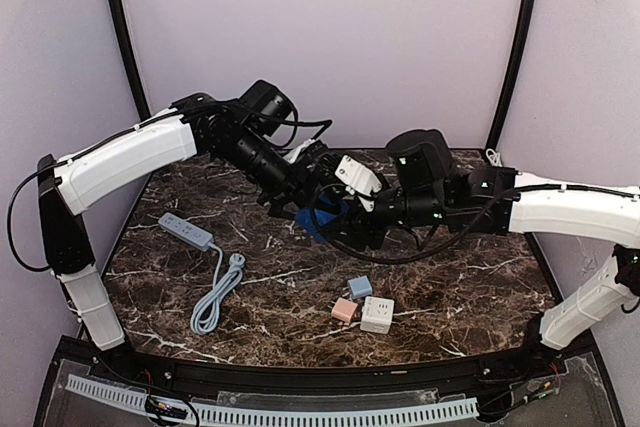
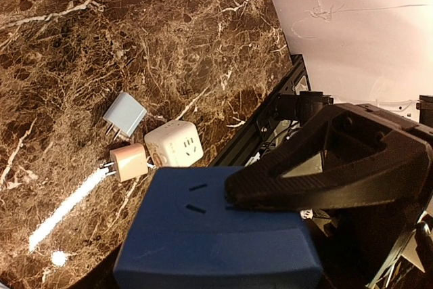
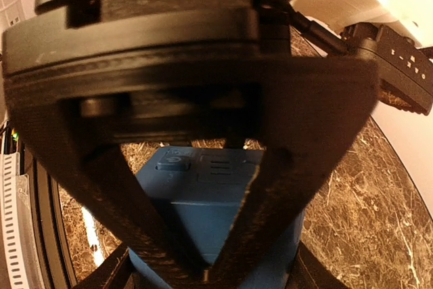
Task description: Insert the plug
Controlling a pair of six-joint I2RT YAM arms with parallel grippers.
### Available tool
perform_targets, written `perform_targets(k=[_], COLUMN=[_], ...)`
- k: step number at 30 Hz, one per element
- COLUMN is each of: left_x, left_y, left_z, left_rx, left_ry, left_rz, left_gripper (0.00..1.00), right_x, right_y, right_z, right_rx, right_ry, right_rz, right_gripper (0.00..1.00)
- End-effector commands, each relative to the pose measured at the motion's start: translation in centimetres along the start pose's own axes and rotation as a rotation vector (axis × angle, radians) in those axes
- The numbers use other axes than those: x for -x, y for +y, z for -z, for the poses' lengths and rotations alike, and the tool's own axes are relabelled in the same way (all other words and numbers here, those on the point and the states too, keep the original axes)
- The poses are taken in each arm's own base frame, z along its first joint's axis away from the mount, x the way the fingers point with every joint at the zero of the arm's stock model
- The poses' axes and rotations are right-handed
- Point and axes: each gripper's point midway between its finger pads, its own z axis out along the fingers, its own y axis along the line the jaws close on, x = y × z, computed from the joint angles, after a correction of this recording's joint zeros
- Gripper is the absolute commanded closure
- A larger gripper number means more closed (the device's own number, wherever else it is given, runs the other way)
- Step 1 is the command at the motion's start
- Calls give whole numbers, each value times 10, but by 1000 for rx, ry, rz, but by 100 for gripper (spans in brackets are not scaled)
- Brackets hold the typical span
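Note:
A dark blue cube socket (image 1: 318, 219) hangs above the middle of the table between the two arms. My left gripper (image 1: 303, 203) is part open at it. In the left wrist view the cube (image 2: 203, 248) fills the bottom, slots facing up, and one black finger (image 2: 318, 167) lies across its top face; the other finger is hidden. My right gripper (image 1: 362, 215) meets the cube from the right. In the right wrist view the left gripper makes a V (image 3: 206, 269) in front of the cube (image 3: 203, 187). I see no plug between them.
A grey-blue power strip (image 1: 185, 231) with a coiled cord (image 1: 212, 299) lies at the left. A grey-blue adapter (image 1: 360, 287), a pink adapter (image 1: 344, 310) and a white cube socket (image 1: 377, 314) sit near the front edge. They also show in the left wrist view (image 2: 174, 144).

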Motion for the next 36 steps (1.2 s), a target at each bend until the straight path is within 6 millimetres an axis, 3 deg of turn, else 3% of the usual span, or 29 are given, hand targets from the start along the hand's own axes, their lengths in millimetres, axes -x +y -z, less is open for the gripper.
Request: perform_targets(k=[1, 7, 13, 22, 26, 27, 29, 30, 32, 36], left_x=[-4, -14, -20, -17, -14, -13, -11, -9, -7, -5], left_y=[-2, 2, 1, 0, -5, -6, -7, -6, -1, 3], left_z=[-2, -1, 2, 0, -1, -1, 0, 1, 3, 5], left_rx=[-14, -1, -5, -16, -40, -45, -47, -33, -4, 13], left_ry=[12, 43, 60, 53, 44, 45, 35, 23, 10, -6], left_rz=[11, 8, 6, 12, 9, 8, 6, 7, 18, 41], left_gripper=[26, 34, 24, 35, 43, 49, 72, 90, 98, 99], right_x=[17, 13, 12, 9, 11, 12, 12, 11, 8, 0], right_y=[7, 0, -10, -5, 4, 4, 0, -3, -8, -22], right_z=[0, -1, 0, 1, 4, 5, 4, 3, 2, 3], right_rx=[2, -52, -110, -95, -64, -65, -87, -100, -134, -213], right_ry=[-57, -42, -33, -35, -64, -70, -66, -59, -42, -8], right_rz=[41, 51, 67, 81, 88, 84, 62, 51, 27, -33], right_gripper=[65, 65, 65, 65, 65, 64, 57, 53, 39, 14])
